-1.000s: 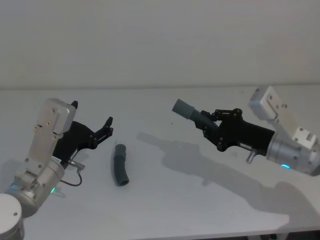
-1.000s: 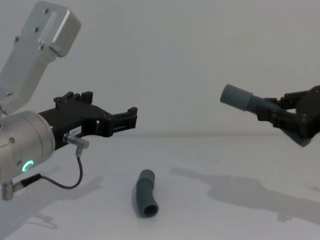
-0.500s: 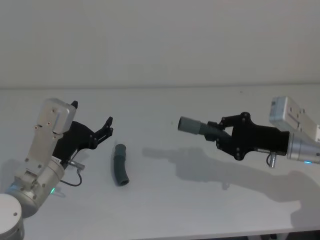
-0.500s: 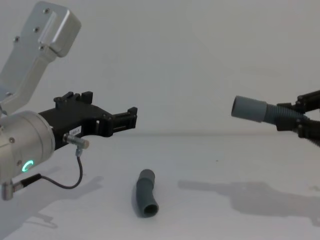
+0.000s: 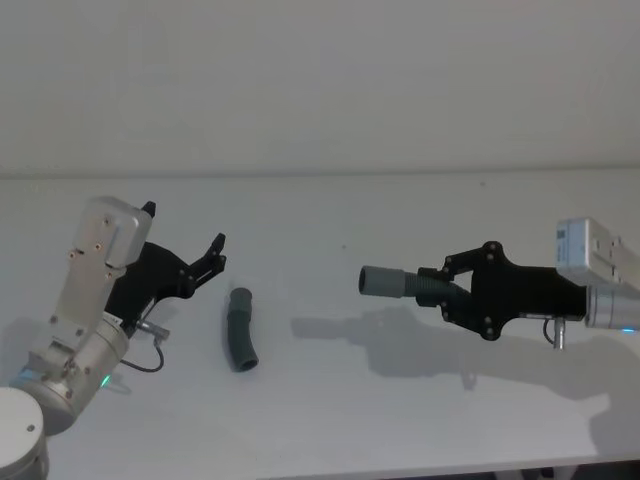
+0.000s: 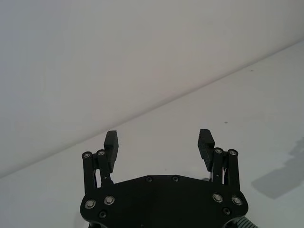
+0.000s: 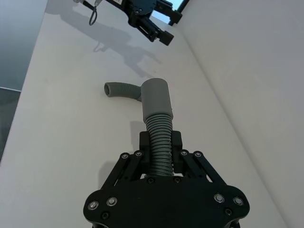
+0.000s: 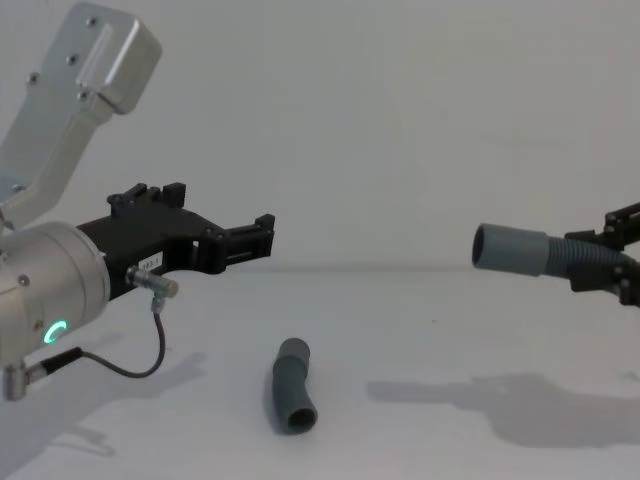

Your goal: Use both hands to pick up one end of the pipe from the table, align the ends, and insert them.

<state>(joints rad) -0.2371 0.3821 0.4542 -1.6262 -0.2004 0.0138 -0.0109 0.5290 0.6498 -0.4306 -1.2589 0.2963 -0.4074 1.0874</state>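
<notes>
While the right gripper (image 5: 437, 287) pinches one hose piece (image 5: 385, 282) aloft, the left gripper (image 5: 185, 228), fingers (image 6: 204, 142) spread, has not grasped the second piece (image 5: 240, 343) on the desk (image 5: 330, 425).

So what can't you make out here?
- Back end of the held hose piece: head view, buried between the right gripper fingers.
- Body of the right gripper: chest view, cut by the right edge.
- One end of the lying hose piece: right wrist view, behind the held cuff.
- Arm of the open left gripper: head view's corner.
</notes>
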